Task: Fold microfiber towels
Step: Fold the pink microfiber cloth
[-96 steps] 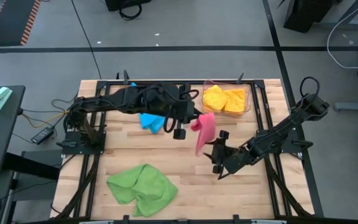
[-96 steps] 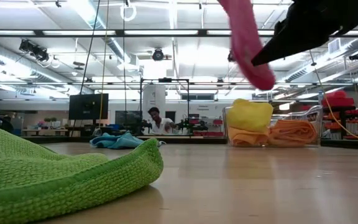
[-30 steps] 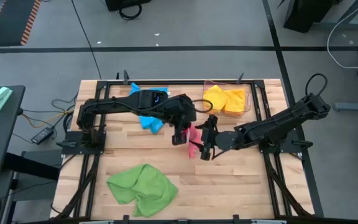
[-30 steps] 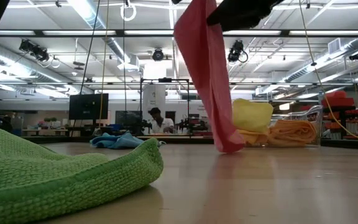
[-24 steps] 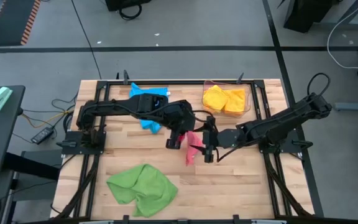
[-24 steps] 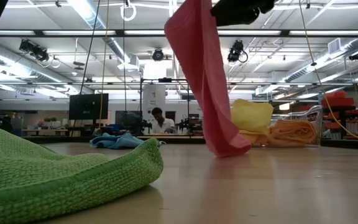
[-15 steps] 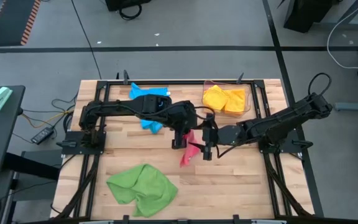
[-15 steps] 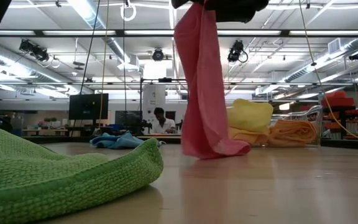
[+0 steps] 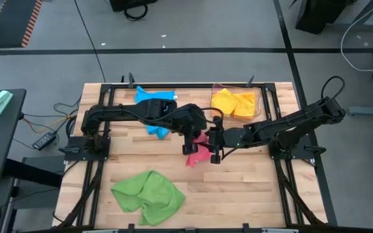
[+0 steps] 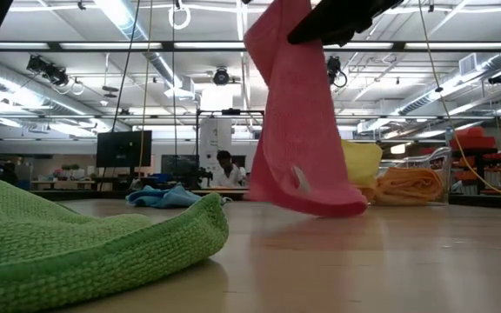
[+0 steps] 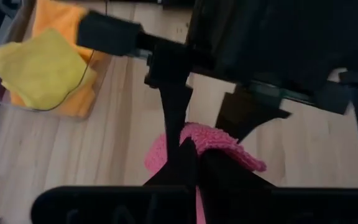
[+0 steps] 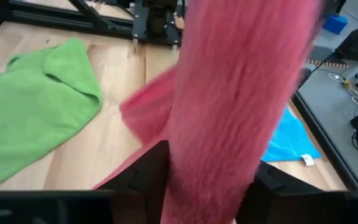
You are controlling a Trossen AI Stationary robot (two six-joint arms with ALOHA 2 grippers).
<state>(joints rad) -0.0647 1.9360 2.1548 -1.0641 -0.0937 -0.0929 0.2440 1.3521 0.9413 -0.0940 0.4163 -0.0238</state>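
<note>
Green towel lies crumpled near front edge of table. Pink towel hangs mid-table, bottom edge brushing wood. Left gripper clenched on pink towel's top. Right gripper just beside it, fingers either side of pink towel; can't tell if pinching. Farther back: blue towel, then yellow towel and orange towel in clear bin.

Bare table lay open at the near right. Mid-table was crowded: both grippers met around the hanging pink towel. The green towel blocked the near left, the blue towel the far left, and the bin, apparently full, the far right.
</note>
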